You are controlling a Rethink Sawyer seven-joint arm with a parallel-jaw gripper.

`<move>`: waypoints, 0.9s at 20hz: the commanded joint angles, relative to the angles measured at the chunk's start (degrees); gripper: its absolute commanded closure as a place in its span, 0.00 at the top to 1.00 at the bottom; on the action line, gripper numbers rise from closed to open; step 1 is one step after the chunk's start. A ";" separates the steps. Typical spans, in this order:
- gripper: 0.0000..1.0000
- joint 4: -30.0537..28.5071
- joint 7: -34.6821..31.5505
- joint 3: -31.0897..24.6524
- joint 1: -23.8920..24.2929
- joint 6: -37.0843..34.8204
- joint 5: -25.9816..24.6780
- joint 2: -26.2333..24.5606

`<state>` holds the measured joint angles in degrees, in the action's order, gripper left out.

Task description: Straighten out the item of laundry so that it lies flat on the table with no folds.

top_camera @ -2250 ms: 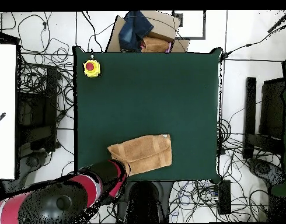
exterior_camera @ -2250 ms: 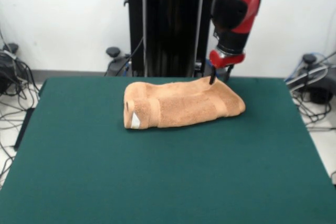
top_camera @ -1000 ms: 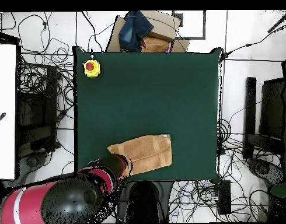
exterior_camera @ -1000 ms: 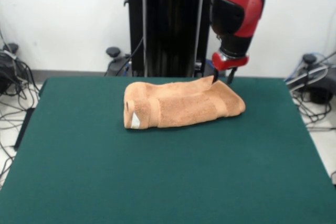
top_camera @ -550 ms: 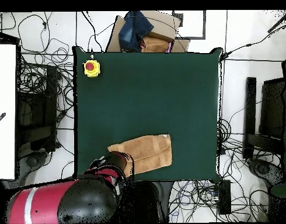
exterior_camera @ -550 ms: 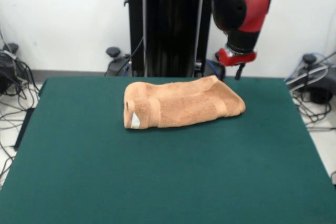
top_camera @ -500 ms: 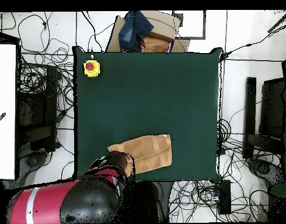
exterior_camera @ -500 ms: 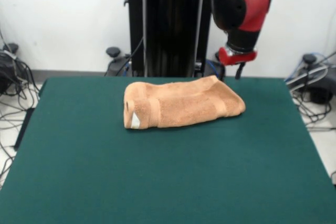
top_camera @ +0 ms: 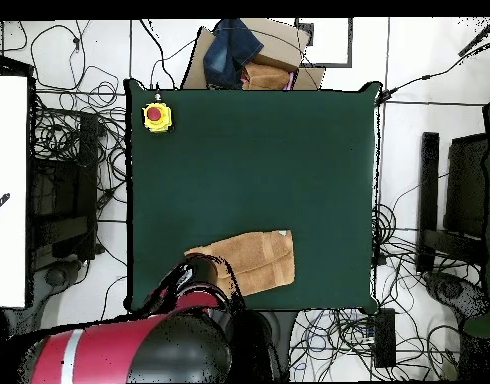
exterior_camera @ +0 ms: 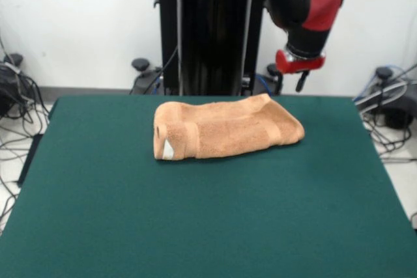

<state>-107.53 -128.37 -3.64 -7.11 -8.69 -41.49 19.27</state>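
1. Starting from where things stand, your hand [exterior_camera: 291, 81] hangs in the air above and behind the towel's [exterior_camera: 225, 129] right end as the front view shows it, clear of the cloth and carrying nothing; you can make out two dark tips pointing down with a gap between them, so take it as apart and empty
2. Note that the towel lies folded into a thick bundle on the far half of the table [exterior_camera: 195, 219], close to the robot's edge, with a small white tag [exterior_camera: 168, 150] showing at its left end in the front view
3. Pick your grasp on a loose top layer, not the whole bundle; the raised corner at the back right of the towel looks like the free edge, though you cannot be sure how many layers sit under it
4. Come straight down, pinch only that upper layer, and lift just enough to free it
5. Draw it toward the open green surface in front, where there is plenty of room, since pulling toward the robot's side risks spilling cloth over the table edge
6. Keep clear of the yellow box with the red button [top_camera: 156, 116]; it sits at a far corner, well apart from the towel
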 commanded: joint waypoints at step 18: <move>1.00 5.09 1.72 -2.93 -1.09 0.21 -10.02 -4.78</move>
<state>-107.52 -128.37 -3.65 -8.33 -8.70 -48.77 16.84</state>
